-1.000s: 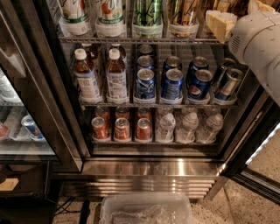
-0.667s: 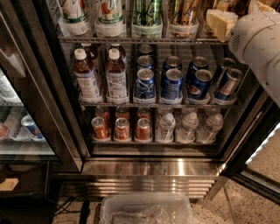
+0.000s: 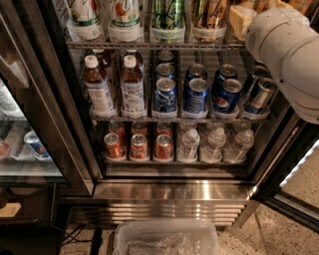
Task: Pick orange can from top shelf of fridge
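The orange can (image 3: 208,14), slim and gold-orange with dark script, stands on the top shelf (image 3: 149,45) of the fridge (image 3: 169,191), in the fourth lane from the left; its top is cut off by the frame edge. A green slim can (image 3: 168,14) stands just left of it. My gripper (image 3: 243,19) shows as a tan piece at the end of the white arm (image 3: 291,50), at the top right, just right of the orange can and at shelf height. I cannot tell whether it touches the can.
The middle rack holds two brown bottles (image 3: 99,87) and short blue cans (image 3: 197,94). The bottom rack holds red-orange soda cans (image 3: 138,147) and water bottles (image 3: 214,144). A clear plastic bin (image 3: 167,239) sits on the floor in front. The open door frame (image 3: 291,201) is at the lower right.
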### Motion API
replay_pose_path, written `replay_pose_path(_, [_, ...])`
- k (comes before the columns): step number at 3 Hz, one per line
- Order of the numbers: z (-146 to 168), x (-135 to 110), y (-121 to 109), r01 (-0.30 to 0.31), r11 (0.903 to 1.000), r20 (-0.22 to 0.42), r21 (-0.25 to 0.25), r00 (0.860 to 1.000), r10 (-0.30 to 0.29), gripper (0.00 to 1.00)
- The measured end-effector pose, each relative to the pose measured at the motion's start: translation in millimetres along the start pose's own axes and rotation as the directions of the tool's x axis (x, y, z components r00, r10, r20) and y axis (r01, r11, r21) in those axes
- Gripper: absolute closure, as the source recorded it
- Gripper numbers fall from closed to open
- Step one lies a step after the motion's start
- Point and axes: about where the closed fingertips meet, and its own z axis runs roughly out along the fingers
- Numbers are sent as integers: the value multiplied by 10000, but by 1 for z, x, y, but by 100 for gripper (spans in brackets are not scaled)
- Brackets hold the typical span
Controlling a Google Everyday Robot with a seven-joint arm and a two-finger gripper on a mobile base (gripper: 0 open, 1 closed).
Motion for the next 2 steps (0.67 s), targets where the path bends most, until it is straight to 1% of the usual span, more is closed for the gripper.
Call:
replay_pose_path(1, [5, 2, -1, 19, 10000, -9, 62, 10000, -19, 39])
replay_pose_path(2, [10, 5, -2, 32, 10000, -58, 80, 10000, -32, 58])
